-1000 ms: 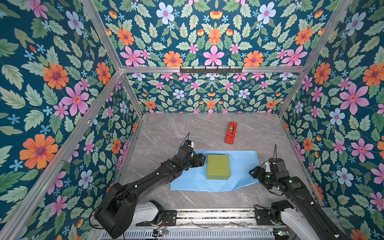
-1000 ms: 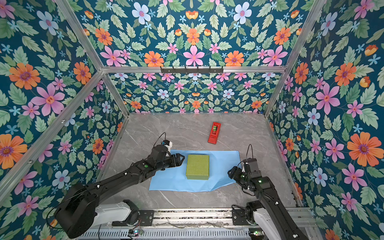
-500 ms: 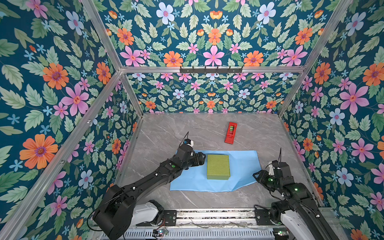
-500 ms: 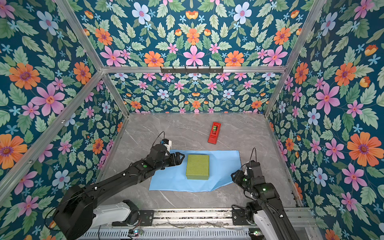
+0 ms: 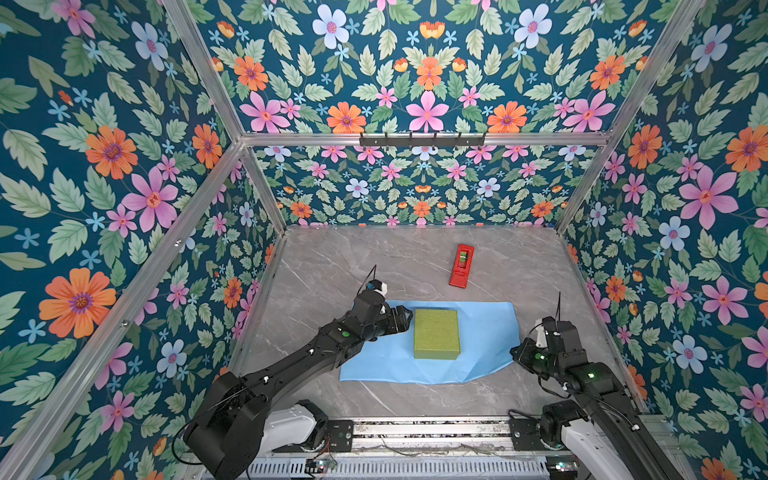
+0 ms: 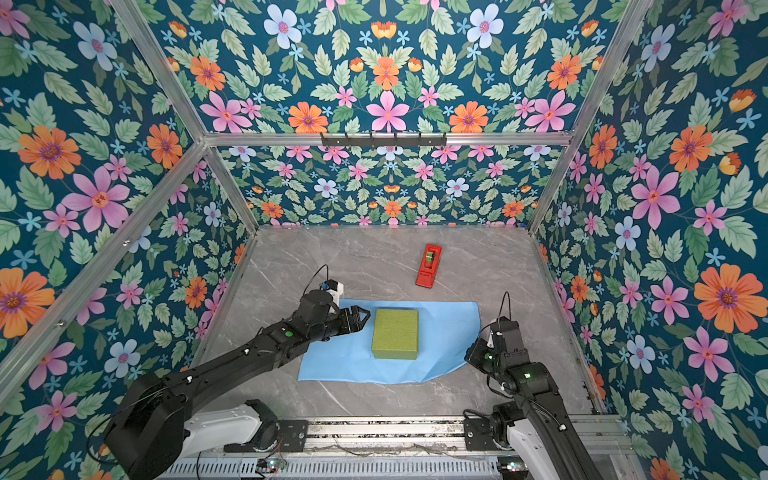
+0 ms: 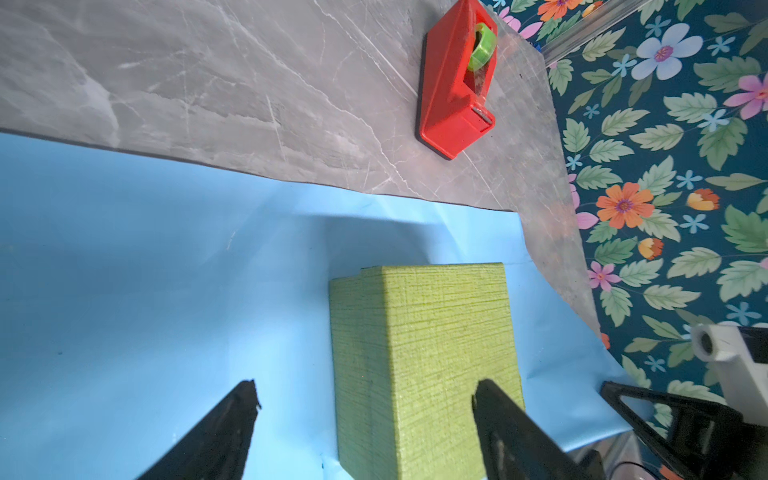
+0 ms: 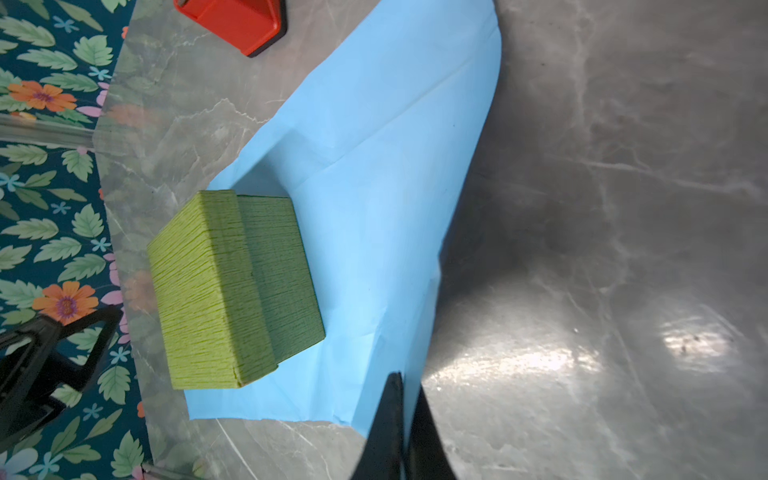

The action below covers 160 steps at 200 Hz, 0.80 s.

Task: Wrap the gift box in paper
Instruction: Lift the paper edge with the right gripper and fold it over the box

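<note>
Your gift box [image 5: 436, 333] lies on the paper [image 5: 488, 332], still unwrapped. The right gripper [image 8: 405, 409] pinches the paper's right edge, the left gripper [image 7: 363, 384] gapes, and every fold remains.

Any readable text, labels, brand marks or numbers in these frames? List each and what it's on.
No readable text anywhere in the views.
olive-green textured gift box: ribbed texture only, no print.
light blue paper sheet: blank, just creases.
red tape dispenser: no label or brand showing on the sides in view.
</note>
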Tool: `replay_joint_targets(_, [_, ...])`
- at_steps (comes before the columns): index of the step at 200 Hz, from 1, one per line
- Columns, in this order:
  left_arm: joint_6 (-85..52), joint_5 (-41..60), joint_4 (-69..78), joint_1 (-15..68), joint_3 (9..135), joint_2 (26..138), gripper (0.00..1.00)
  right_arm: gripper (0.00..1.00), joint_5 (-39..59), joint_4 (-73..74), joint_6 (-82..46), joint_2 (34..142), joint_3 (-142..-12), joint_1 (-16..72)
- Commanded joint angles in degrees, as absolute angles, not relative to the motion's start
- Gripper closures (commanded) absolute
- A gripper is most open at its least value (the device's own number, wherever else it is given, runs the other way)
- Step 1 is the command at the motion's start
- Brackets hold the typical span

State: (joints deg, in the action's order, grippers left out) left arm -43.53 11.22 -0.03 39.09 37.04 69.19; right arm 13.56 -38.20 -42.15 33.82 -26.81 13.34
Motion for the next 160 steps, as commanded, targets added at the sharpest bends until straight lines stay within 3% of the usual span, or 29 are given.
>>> replay_joint_targets(1, [-46.1, 14.5, 1.3, 39.5, 38.2, 68.6, 0.16, 1.00, 12.9, -35.1, -40.1, 35.0, -28.7, 17.1])
replay_joint_targets(69, [-48.9, 19.9, 5.2, 41.2, 42.8, 72.8, 0.17, 1.00, 4.0, -28.5, -36.8, 46.3, -36.4, 38.0])
replay_joint_targets(110, [-49.0, 23.6, 7.8, 43.9, 47.1, 78.7, 0.18, 1.00, 1.9, -23.1, -36.7, 52.9, -38.5, 46.4])
replay_joint_targets(160, [-51.3, 30.0, 11.6, 45.4, 51.4, 86.7, 0.31, 1.00, 0.7, -18.0, -38.3, 56.9, -38.2, 51.7])
